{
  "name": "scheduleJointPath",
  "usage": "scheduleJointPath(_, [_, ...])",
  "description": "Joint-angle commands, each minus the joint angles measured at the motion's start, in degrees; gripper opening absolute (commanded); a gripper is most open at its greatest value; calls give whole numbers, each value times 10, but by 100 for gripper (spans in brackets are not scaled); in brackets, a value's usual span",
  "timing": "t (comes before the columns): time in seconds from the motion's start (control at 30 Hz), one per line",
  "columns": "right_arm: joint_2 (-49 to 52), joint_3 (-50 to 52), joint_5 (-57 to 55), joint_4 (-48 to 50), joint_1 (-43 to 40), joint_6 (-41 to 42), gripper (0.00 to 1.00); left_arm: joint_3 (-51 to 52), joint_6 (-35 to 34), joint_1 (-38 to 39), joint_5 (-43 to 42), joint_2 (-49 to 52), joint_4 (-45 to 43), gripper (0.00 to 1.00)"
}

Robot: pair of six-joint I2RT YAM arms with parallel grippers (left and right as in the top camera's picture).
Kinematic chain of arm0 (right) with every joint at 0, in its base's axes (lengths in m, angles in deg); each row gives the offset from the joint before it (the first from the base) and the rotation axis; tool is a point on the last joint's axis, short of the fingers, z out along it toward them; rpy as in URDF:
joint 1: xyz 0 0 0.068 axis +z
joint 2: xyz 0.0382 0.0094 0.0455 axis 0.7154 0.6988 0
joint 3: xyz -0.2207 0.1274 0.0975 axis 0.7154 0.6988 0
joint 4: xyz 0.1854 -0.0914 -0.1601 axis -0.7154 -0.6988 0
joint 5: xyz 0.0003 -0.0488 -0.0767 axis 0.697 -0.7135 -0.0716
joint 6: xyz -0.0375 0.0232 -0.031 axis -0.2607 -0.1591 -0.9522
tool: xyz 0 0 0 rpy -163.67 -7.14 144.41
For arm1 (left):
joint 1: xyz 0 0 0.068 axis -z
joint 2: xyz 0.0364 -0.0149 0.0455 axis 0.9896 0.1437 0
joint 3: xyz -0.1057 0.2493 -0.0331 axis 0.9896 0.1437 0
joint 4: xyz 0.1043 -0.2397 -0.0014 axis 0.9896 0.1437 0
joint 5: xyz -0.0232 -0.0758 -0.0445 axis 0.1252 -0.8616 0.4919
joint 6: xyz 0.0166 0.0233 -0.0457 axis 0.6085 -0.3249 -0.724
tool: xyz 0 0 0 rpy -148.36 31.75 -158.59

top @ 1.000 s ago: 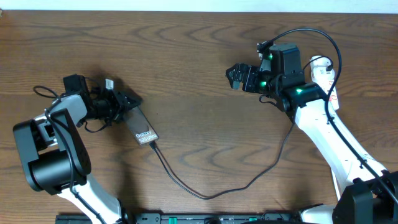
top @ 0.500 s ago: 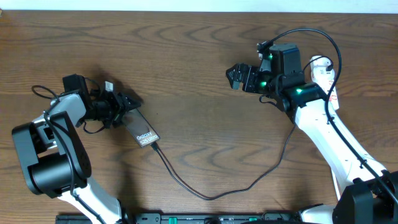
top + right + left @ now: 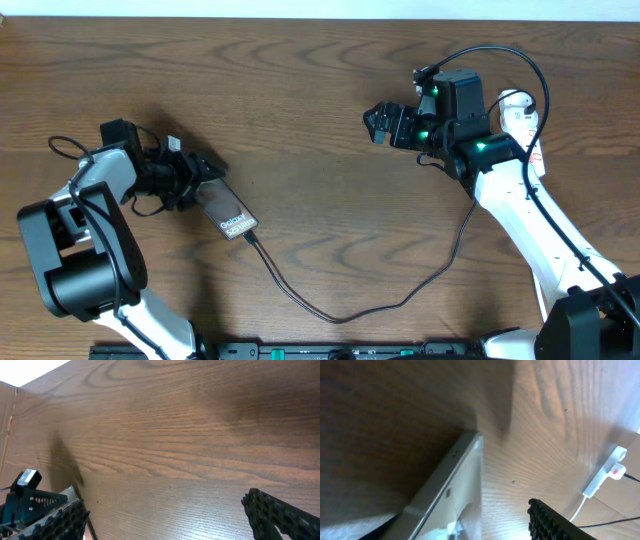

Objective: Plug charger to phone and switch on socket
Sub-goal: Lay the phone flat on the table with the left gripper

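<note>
The phone (image 3: 230, 213) lies slanted on the table at the left, lettering up. The charger (image 3: 330, 315), a thin black cable, loops across the front of the table, and its tip (image 3: 249, 234) meets the phone's lower end. My left gripper (image 3: 204, 179) is at the phone's upper end, open; in the left wrist view one finger (image 3: 552, 522) stands well apart from the phone's edge (image 3: 445, 490). The socket (image 3: 521, 118) lies at the far right, beside my right arm; its red switch (image 3: 618, 471) shows in the left wrist view. My right gripper (image 3: 373, 125) hovers open and empty.
The socket's white lead (image 3: 577, 505) runs along the table beside it. The wooden table (image 3: 320, 70) fills the view, with a pale wall edge along the top. Black arm cables arc over the right wrist (image 3: 500, 55).
The left gripper's jaws have widened and it has moved a little toward the front of the table, still at the phone. The right arm has not moved.
</note>
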Motion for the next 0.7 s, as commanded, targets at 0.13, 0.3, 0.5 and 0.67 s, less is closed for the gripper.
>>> scheduleJointPath(0.13, [-7,-5,-7,0,6,-6,99,30,5,-2,188,38,30,64])
scheduleJointPath(0.3, [-7,-5,-7,-1,6,-6,99,30,5,-2,189,38,38,64])
scheduleJointPath(0.5, [-7,-5,-7,0,6,-6,99,30,5,-3,207,38,48,64])
scheduleJointPath(0.67, [-7,-5,-7,-1,6,-6,99,30,5,-2,207,38,53,64])
